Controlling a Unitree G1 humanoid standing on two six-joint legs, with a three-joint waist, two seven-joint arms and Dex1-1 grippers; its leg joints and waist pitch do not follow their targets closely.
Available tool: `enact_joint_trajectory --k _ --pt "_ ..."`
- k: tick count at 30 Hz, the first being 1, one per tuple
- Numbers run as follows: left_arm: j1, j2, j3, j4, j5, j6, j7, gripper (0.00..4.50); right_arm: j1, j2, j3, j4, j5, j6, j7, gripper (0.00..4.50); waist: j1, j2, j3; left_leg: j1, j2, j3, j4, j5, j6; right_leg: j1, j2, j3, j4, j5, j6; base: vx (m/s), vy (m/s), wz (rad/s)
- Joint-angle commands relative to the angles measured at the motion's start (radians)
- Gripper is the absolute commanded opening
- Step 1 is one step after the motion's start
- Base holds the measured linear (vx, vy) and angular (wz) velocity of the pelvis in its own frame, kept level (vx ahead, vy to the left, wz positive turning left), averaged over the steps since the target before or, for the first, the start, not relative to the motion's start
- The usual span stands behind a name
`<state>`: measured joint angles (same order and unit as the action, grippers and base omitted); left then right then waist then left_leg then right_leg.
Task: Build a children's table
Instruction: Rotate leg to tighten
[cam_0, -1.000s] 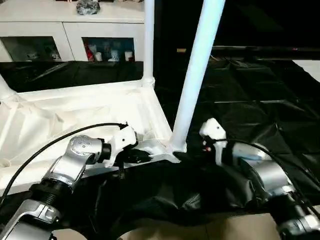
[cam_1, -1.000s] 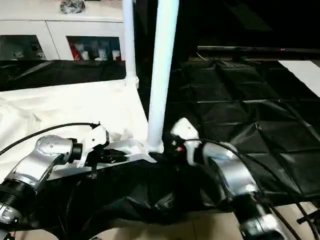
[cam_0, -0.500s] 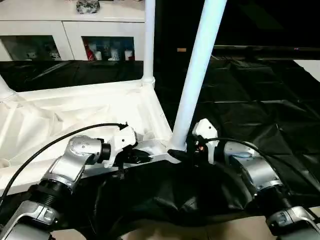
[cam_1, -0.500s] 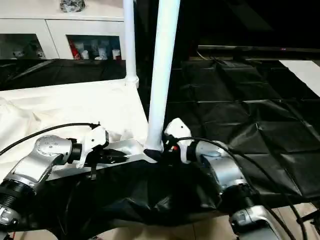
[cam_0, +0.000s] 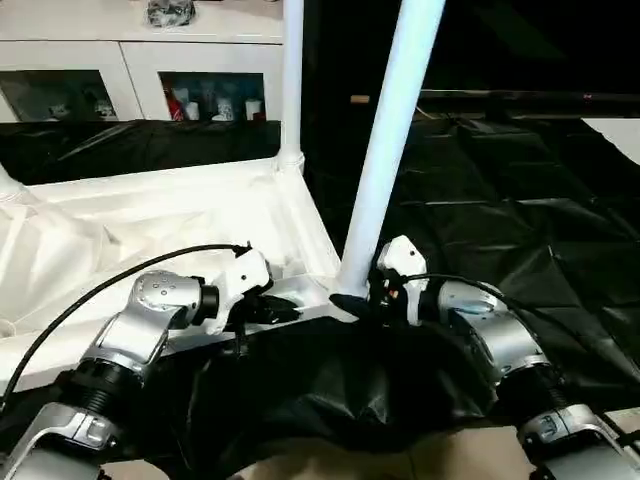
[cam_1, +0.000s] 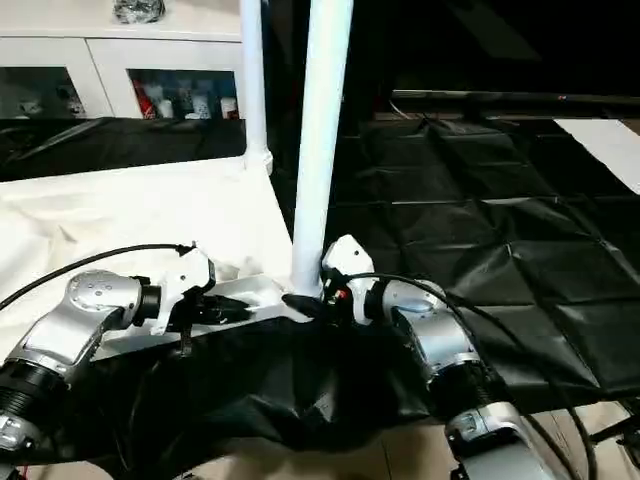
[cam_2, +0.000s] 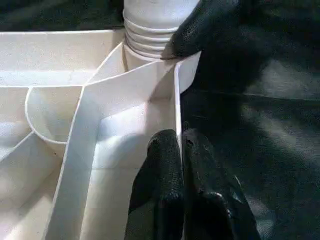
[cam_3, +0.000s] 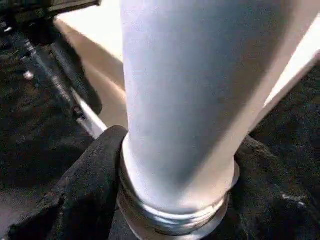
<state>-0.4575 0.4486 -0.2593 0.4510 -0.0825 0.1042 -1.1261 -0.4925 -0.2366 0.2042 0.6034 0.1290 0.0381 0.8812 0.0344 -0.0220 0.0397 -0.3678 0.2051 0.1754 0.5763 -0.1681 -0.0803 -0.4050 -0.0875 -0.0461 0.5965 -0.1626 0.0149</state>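
The table top (cam_0: 150, 225) lay upside down on a black sheet (cam_0: 520, 220), its ribbed underside facing up. The left gripper (cam_0: 283, 310) reached in from the left to the top's near rim. In the left wrist view its two black fingers (cam_2: 162, 165) were clenched on the thin upright rim wall, one finger on each side of it, with the ribbed underside to one side of them and the black sheet to the other. Just beyond those fingertips lay the near corner socket (cam_2: 150, 47), with the threaded foot of a tube leg in it.

That near leg (cam_0: 385, 150) rose steeply out of the socket, leaning slightly to the right. A second leg (cam_0: 291, 80) stood upright in the far corner socket, well beyond both sets of fingers, and the foot of another leg (cam_0: 8, 185) showed at the far left edge.

The right gripper (cam_0: 352, 300) came in from the right at the base of the near leg. In the right wrist view its fingers (cam_3: 87, 190) wrapped either side of the leg's threaded foot, touching it and grasping it just above the socket.

A white cabinet (cam_0: 130, 60) with glass doors stood behind the sheet.
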Motion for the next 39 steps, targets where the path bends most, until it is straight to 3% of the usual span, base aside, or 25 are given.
enact_joint_trajectory --k 1,5,8,9,12,17,19,23,25,31,32,34,35,39 --pt "-0.009 -0.064 0.019 0.04 -0.032 -0.012 0.065 0.0 -0.008 0.045 -0.044 0.047 0.017 0.01 -0.122 2.75 0.006 -0.006 -0.051 0.01 0.018 0.0 -0.074 -0.335 0.0 0.028 -0.043 0.03 -0.079 -0.409 -0.178 0.0 0.0 0.0" --pt "-0.074 -0.143 0.011 0.135 0.03 -0.002 0.213 0.0 -0.023 0.148 -0.078 0.117 -0.006 -0.008 -0.329 2.74 0.004 -0.005 -0.051 0.013 0.016 -0.002 -0.075 -0.353 -0.019 0.026 -0.042 0.029 -0.08 -0.415 -0.175 0.0 0.0 0.0" --pt "-0.135 -0.221 0.003 0.192 0.072 0.012 0.318 0.0 -0.061 0.236 -0.081 0.167 -0.057 -0.015 -0.515 2.74 0.007 -0.006 -0.05 0.013 0.014 -0.002 -0.075 -0.364 -0.023 0.024 -0.045 0.029 -0.088 -0.465 -0.15 0.0 0.0 0.0" --pt "-0.137 -0.224 0.002 0.194 0.073 0.012 0.32 0.0 -0.062 0.239 -0.081 0.168 -0.058 -0.015 -0.521 2.74 0.007 -0.005 -0.05 0.017 0.013 -0.003 -0.075 -0.371 -0.032 0.019 -0.045 0.028 -0.089 -0.481 -0.144 0.0 0.0 0.0" --pt "-0.151 -0.255 -0.022 0.201 0.092 0.003 0.314 0.0 -0.082 0.268 -0.076 0.186 -0.065 -0.04 -0.52 2.74 0.011 -0.007 -0.052 0.011 0.015 -0.005 -0.077 -0.372 -0.02 0.025 -0.046 0.028 -0.09 -0.47 -0.13 0.0 0.0 0.0" --pt "-0.14 -0.235 -0.077 0.21 0.144 -0.005 0.261 0.0 -0.086 0.259 -0.096 0.19 -0.062 -0.059 -0.504 2.74 0.012 -0.005 -0.051 0.01 0.016 -0.003 -0.078 -0.373 -0.011 0.024 -0.044 0.028 -0.089 -0.431 -0.141 0.0 0.0 0.0" --pt "-0.137 -0.23 -0.076 0.21 0.146 -0.003 0.258 0.0 -0.083 0.253 -0.104 0.181 -0.054 -0.057 -0.494 3.3 0.012 -0.006 -0.05 0.01 0.016 -0.004 -0.079 -0.385 -0.012 0.024 -0.044 0.028 -0.09 -0.447 -0.137 0.0 0.0 0.0" --pt "-0.127 -0.207 -0.075 0.2 0.159 0.009 0.248 0.0 -0.061 0.216 -0.108 0.118 -0.039 -0.042 -0.436 3.53 0.015 -0.008 -0.052 0.01 0.018 -0.004 -0.08 -0.382 -0.009 0.025 -0.044 0.029 -0.088 -0.429 -0.14 0.0 0.0 0.0" --pt "-0.124 -0.196 -0.079 0.191 0.168 0.024 0.248 0.0 -0.043 0.185 -0.094 0.069 -0.043 -0.024 -0.4 3.87 0.019 -0.009 -0.053 0.008 0.019 -0.003 -0.08 -0.356 -0.006 0.028 -0.043 0.029 -0.083 -0.387 -0.151 0.0 0.0 0.0" --pt "-0.127 -0.193 -0.055 0.191 0.15 0.07 0.223 0.0 -0.021 0.142 -0.098 0.01 -0.027 -0.006 -0.336 3.87 0.023 -0.01 -0.051 0.007 0.018 -0.001 -0.08 -0.347 -0.002 0.03 -0.044 0.03 -0.083 -0.379 -0.162 0.0 0.0 0.0" --pt "-0.129 -0.19 -0.057 0.194 0.155 0.072 0.226 0.27 -0.018 0.138 -0.097 0.006 -0.028 -0.003 -0.328 3.91 0.022 -0.011 -0.051 0.007 0.018 -0.001 -0.08 -0.351 -0.003 0.029 -0.044 0.029 -0.084 -0.388 -0.159 0.0 0.0 0.0" --pt "-0.134 -0.182 -0.064 0.199 0.162 0.083 0.223 0.27 -0.013 0.128 -0.093 -0.002 -0.038 0.001 -0.313 3.91 0.023 -0.011 -0.05 0.009 0.018 -0.002 -0.08 -0.358 -0.003 0.028 -0.044 0.029 -0.086 -0.409 -0.15 0.0 0.0 0.0" --pt "-0.137 -0.177 -0.066 0.201 0.166 0.094 0.224 0.58 -0.011 0.124 -0.093 -0.002 -0.041 0.002 -0.31 3.92 0.021 -0.012 -0.049 0.008 0.018 -0.002 -0.081 -0.366 -0.004 0.027 -0.044 0.029 -0.088 -0.422 -0.145 0.0 0.0 0.0" --pt "-0.14 -0.17 -0.069 0.199 0.173 0.107 0.232 0.84 -0.006 0.119 -0.096 -0.015 -0.039 0.015 -0.303 3.92 0.019 -0.013 -0.048 0.008 0.018 -0.004 -0.082 -0.374 -0.007 0.025 -0.045 0.029 -0.09 -0.444 -0.137 0.0 0.0 0.0"
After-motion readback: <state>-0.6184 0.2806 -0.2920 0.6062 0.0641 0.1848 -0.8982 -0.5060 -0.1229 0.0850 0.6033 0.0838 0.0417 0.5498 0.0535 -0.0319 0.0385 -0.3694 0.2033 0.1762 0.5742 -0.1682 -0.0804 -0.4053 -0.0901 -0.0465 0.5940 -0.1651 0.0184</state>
